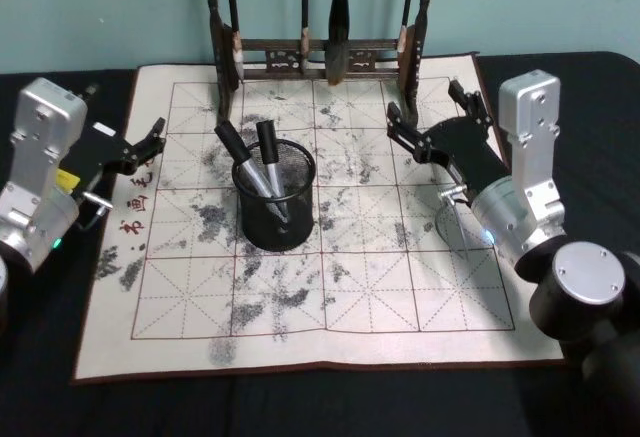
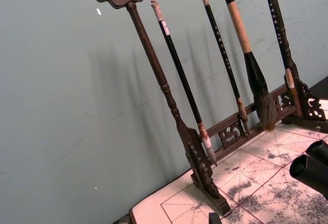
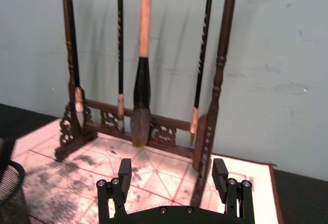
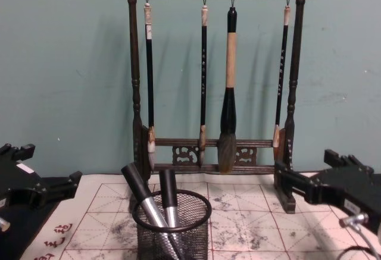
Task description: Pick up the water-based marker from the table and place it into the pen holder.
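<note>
On the table [image 1: 560, 77] | pen holder [image 1: 274, 202]: two markers [image 1: 252, 162]; left hand [image 1: 140, 147] wide; right hand [image 1: 425, 122] wide

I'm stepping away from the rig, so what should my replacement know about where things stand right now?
Left tool: open, empty, over the mat's left edge.
Right tool: open, empty, by the brush rack's right post.
Pen holder: mid-mat, holding two markers, caps up.
Table: no loose marker visible on the mat.
Done: placing looks complete.
Left: apparently nothing beyond parking both arms.
</note>
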